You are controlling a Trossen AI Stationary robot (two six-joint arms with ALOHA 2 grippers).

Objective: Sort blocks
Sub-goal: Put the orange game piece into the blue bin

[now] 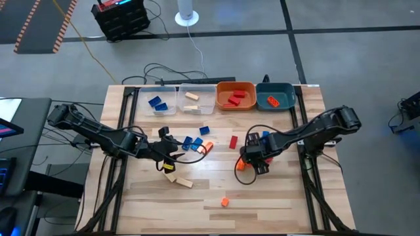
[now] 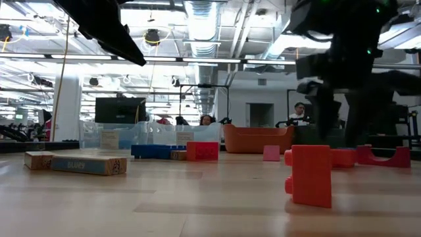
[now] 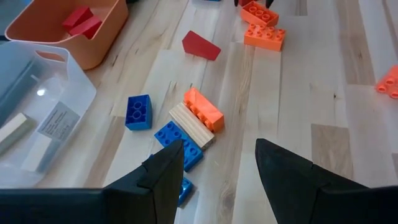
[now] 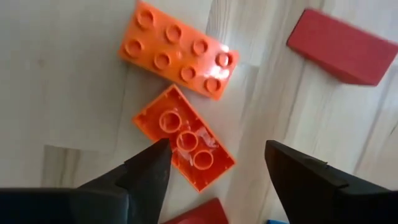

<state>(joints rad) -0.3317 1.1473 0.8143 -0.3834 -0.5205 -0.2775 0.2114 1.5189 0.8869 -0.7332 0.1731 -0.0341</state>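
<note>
My left gripper (image 1: 169, 149) is open and empty; in its wrist view its fingers (image 3: 168, 174) stand over a blue block (image 3: 179, 144). Beside that lie a tan block (image 3: 191, 124), an orange block (image 3: 204, 109) and another blue block (image 3: 138, 112). My right gripper (image 1: 253, 157) is open and hovers over an upturned orange block (image 4: 183, 138), which lies flat on the table next to a studs-up orange block (image 4: 179, 50). A red wedge block (image 4: 342, 46) lies beyond them. Two tan blocks (image 1: 178, 179) and a small orange block (image 1: 225, 202) lie nearer the front edge.
Four bins stand in a row at the far edge: a clear one with blue blocks (image 1: 157, 103), a clear one with tan blocks (image 1: 191, 98), an orange one with red blocks (image 1: 235, 98), and a teal one with an orange block (image 1: 274, 100). Cables trail behind the table.
</note>
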